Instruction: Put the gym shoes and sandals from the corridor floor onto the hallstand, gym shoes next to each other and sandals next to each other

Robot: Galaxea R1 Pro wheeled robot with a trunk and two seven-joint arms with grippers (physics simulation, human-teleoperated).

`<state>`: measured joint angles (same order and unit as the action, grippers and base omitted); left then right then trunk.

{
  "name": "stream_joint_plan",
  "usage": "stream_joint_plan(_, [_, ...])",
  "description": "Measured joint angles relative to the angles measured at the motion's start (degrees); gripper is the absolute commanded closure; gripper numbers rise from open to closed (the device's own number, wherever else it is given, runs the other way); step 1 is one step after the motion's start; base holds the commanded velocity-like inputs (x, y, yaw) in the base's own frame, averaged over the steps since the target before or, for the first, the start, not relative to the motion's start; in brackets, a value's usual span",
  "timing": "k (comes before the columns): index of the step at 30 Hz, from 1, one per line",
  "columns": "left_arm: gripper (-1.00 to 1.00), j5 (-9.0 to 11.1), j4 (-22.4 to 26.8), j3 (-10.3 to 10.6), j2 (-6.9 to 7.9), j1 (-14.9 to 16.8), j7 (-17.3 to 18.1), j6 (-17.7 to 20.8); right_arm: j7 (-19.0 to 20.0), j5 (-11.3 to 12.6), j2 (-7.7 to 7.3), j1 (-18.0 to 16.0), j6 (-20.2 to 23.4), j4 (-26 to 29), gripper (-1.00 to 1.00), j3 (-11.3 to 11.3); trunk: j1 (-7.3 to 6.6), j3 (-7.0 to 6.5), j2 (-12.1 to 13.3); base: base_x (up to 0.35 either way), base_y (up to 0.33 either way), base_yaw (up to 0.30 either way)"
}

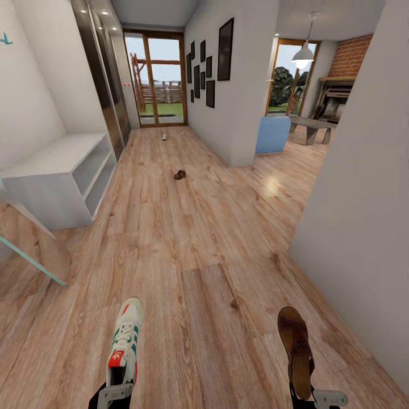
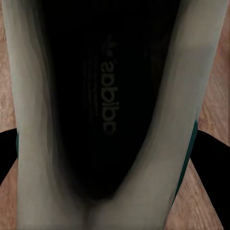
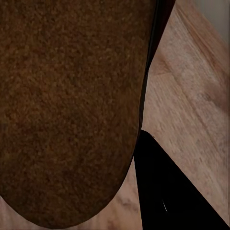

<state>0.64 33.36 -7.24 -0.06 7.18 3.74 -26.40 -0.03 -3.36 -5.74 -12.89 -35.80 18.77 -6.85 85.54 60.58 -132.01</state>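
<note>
Gripping a gym shoe [image 1: 126, 339], left gripper [image 1: 115, 392]; right gripper [image 1: 318, 397] clasps a sandal [image 1: 295, 349].

Framed pictures [image 1: 205, 65] are hanging on the wall at one o'clock; a glazed door [image 1: 155, 79] is closing the corridor's far end at twelve; a pendant lamp [image 1: 303, 53], blue chair [image 1: 272, 134], bench [image 1: 311, 126] and brick fireplace [image 1: 341, 85] are showing at two o'clock.

far doorway object [image 1: 164, 137] too small
</note>
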Motion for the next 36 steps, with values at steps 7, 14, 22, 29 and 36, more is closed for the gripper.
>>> stream_joint_plan(7, [1.00,0.03,0.01,0.00,0.00,0.00,0.00,0.00,0.00,-0.01,0.00,0.00,0.01,0.00,1.00,0.00,-1.54,-1.88,2.81,0.000,0.000,0.000])
stream_joint_plan(14, [1.00,0.04,0.10,-0.01,-0.02,0.00,0.00,0.00,0.01,-0.03,0.14,0.00,-0.02,-0.04,1.00,0.03,-1.76,-2.33,3.22,0.000,0.000,0.016])
stream_joint_plan(22, [1.00,-0.07,0.17,0.09,-0.14,-0.01,0.00,0.00,0.00,-0.01,0.18,-0.02,-0.09,-0.05,1.00,0.01,-1.74,-2.34,3.23,-0.108,-0.077,0.223])
stream_joint_plan(29, [1.00,-0.08,0.10,0.16,-0.09,-0.01,0.00,0.00,0.00,-0.01,0.18,-0.01,-0.09,-0.10,1.00,0.01,-1.73,-2.34,3.23,-0.246,-0.170,0.276])
stream_joint_plan(36, [1.00,0.07,0.08,0.01,-0.02,-0.02,0.00,0.00,-0.13,0.02,0.18,-0.02,-0.09,-1.26,1.00,-0.01,-1.73,-2.34,3.23,-0.253,-0.176,0.278])
